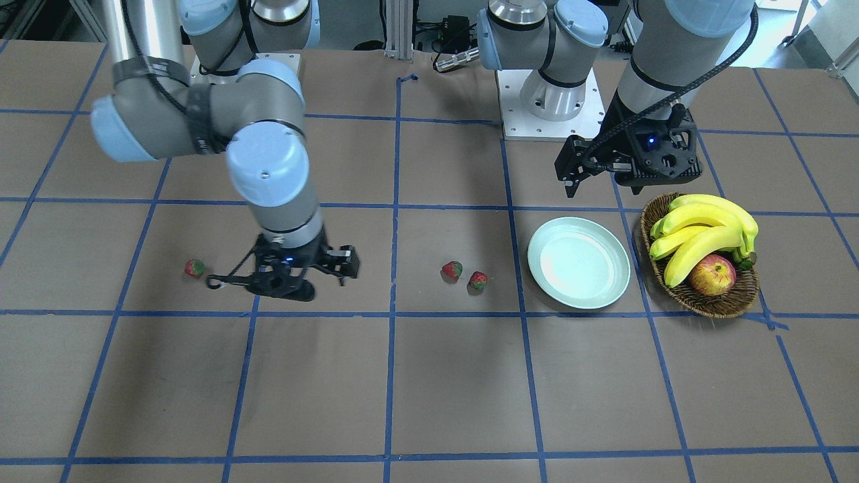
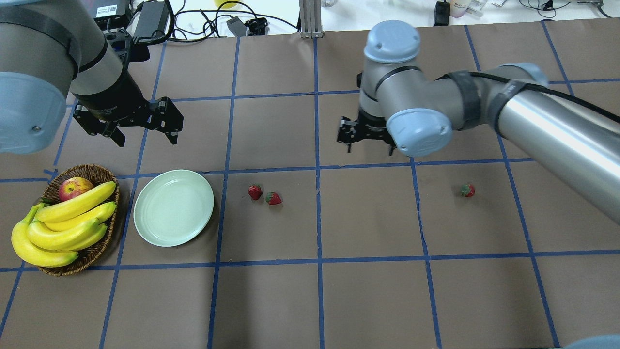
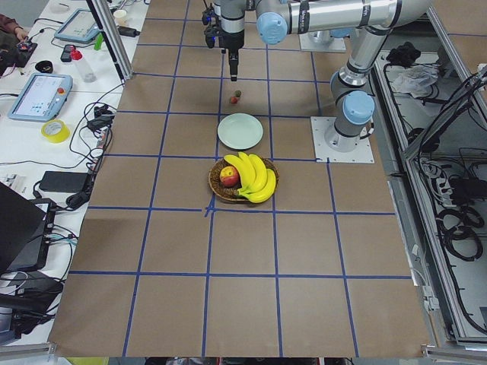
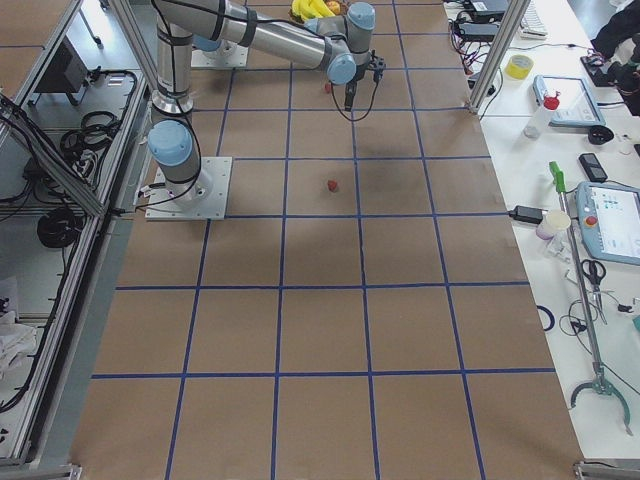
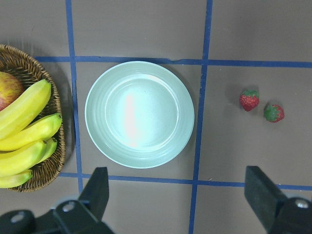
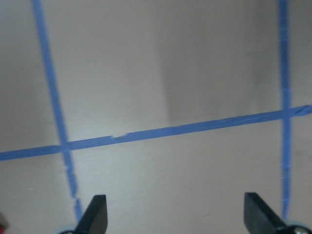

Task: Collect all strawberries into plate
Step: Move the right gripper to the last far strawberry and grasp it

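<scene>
Brown paper crossed by blue tape (image 1: pixel 396 201) covers the table (image 1: pixel 429 389). In the front-facing view the mint plate (image 1: pixel 578 263) lies bare, just beside the wicker basket (image 1: pixel 711 307) that holds the bananas (image 1: pixel 701 231) and an apple (image 1: pixel 713 275). Near the plate's other side lie the near strawberry (image 1: pixel 478 280) and the middle strawberry (image 1: pixel 452 270), close together on the paper. The lone strawberry (image 1: pixel 194 268) sits well away, beyond the right gripper (image 1: pixel 288 275). The left gripper (image 1: pixel 597 178) hangs above the table on the robot's side of the plate and basket.

In the overhead view both grippers have their jaws spread and hold nothing. The left one is over the paper off the plate's rim. The right one is over the stretch between the two close berries and the lone one. All three berries rest on the paper, none in the plate.

The left side view shows the plate between the basket and the two close berries, with the right gripper above the table beyond them.

The right side view shows the lone strawberry on the paper nearer the camera than that gripper.

In the left wrist view the left fingers (image 5: pixel 97 187) stand wide apart and empty. The plate lies ahead, with the basket at one side and two berries at the other.

The right wrist view is blurred. The right fingers (image 6: pixel 95 214) are wide apart, with only paper and tape ahead of them.
</scene>
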Controlling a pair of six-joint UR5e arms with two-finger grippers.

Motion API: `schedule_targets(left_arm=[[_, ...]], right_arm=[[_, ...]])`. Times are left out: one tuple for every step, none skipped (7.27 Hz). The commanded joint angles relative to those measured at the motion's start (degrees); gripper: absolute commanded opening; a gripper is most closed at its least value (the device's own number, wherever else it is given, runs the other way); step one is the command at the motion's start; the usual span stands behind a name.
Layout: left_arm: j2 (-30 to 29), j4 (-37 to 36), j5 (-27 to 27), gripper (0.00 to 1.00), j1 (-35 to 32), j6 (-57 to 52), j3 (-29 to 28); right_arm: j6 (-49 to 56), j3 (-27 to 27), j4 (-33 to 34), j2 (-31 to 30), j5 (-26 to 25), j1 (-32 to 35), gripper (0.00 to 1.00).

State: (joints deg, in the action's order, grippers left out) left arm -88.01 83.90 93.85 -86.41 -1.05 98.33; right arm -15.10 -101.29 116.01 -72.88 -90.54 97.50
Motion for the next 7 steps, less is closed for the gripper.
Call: schedule_targets(left_arm=[[0.03, -0.05, -0.07, 1.0, -0.08, 0.0, 0.8], [0.03, 0.03, 0.02, 1.0, -0.08, 0.0, 0.9], [0.03, 0.12, 0.11, 1.0, -0.08, 0.0, 0.9], [0.29, 0.12, 0.19, 1.0, -0.08, 0.0, 0.9], [0.3, 0.21, 0.28, 1.0, -0.08, 0.0, 0.98], [0.21, 0.21, 0.2, 1.0, -0.08, 0.0, 0.98], [0.12, 0.21, 0.11, 1.0, -0.08, 0.0, 0.98]], right_arm=[[11.9, -7.14, 0.08, -3.75, -2.88, -13.43, 1.0], [17.33, -9.86, 1.57, -3.76, -3.06, -16.78, 1.0], [18.6, -13.98, 9.07, -3.15, -2.97, -18.82, 0.99], [19.84, -17.76, 17.06, -1.93, -2.36, -18.84, 0.98], [19.85, -19.02, 18.62, -0.87, -2.27, -18.84, 0.98], [20.11, -19.47, 18.2, -0.78, -2.7, -18.84, 0.97], [20.37, -19.91, 17.93, -0.78, -3.75, -18.84, 0.9]])
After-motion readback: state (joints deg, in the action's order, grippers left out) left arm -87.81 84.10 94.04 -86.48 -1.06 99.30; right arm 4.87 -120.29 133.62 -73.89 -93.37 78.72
